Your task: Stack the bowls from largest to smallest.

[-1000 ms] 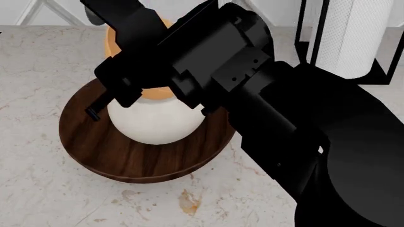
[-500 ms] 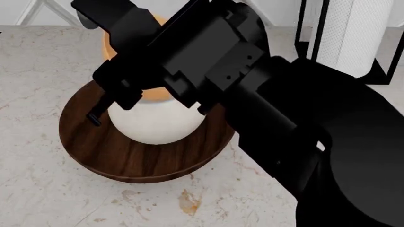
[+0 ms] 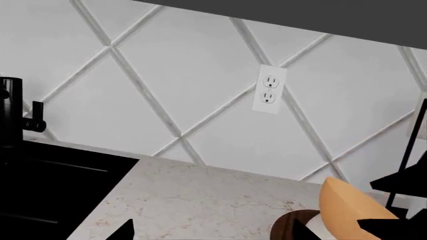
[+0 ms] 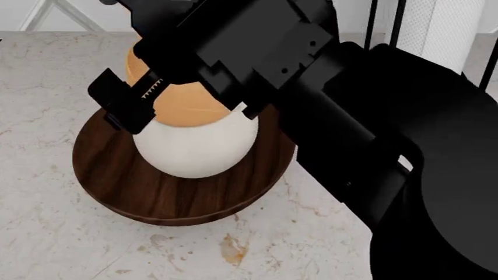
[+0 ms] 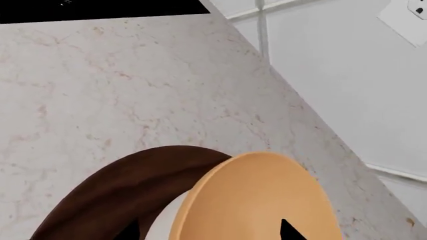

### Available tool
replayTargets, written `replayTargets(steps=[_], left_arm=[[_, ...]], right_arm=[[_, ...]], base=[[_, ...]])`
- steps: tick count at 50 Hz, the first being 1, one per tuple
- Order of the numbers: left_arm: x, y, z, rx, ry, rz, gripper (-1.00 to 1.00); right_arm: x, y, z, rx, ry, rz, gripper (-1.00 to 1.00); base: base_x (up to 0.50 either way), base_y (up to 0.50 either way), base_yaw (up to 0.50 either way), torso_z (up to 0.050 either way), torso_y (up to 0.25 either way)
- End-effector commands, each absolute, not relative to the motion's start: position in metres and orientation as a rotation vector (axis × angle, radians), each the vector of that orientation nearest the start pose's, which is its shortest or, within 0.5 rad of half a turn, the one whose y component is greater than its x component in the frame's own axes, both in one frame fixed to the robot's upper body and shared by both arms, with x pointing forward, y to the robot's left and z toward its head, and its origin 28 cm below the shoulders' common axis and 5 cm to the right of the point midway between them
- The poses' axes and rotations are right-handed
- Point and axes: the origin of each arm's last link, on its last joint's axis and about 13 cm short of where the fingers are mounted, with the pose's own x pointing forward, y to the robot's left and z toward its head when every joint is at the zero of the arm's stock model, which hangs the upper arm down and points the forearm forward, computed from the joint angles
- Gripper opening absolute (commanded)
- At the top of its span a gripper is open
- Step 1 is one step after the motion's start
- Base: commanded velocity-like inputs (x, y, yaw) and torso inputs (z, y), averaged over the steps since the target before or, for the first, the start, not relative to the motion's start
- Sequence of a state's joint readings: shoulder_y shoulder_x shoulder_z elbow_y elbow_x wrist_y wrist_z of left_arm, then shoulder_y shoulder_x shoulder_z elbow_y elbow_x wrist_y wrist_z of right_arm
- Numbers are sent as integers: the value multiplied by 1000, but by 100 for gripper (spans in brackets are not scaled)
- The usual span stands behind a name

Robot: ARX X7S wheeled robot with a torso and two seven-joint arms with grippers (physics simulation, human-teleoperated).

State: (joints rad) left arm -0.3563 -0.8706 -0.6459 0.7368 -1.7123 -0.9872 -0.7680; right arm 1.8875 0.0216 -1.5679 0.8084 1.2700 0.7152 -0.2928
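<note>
Dark-brown wood-grain bowl (image 4: 155, 192), white bowl (image 4: 198, 149), orange-tan bowl (image 4: 183, 102), beige-veined marble counter (image 4: 46, 233), black gripper (image 4: 136, 102).

The right arm (image 4: 350, 116) hides the orange-tan bowl's (image 4: 183, 102) far rim and most of the paper-towel roll (image 4: 435, 29).

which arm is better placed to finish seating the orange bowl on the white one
The right. Its pincer is already at the orange bowl, directly above the white bowl sitting in the brown bowl. The left wrist camera looks mostly at the wall, with the stack at its edge.
</note>
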Motion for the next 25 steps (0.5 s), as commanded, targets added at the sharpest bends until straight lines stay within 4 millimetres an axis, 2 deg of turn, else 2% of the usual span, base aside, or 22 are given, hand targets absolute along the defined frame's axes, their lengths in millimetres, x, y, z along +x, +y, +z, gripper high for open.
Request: replayTargets(steps=[1,11,16,19,25], left_arm=[[154,317,269,-198,-176,51,100],[155,316,268,-196,-173,51,100],[155,315,267,-192,-170,46,100],[155,315,268,-190,-172,52,100],[155,311,266,-181,-165,41,100]], right_arm=[[373,8,365,-581,328,811,100],[368,7,387,-525,280,781,100],[363,8,405,-504,209,744,100],[351,5,409,-505,192,745,100],[326,-14,413,-427,131,703,100]], base=[[0,0,0,0,0],[0,0,0,0,0],[0,0,0,0,0],[0,0,0,0,0],[0,0,0,0,0]])
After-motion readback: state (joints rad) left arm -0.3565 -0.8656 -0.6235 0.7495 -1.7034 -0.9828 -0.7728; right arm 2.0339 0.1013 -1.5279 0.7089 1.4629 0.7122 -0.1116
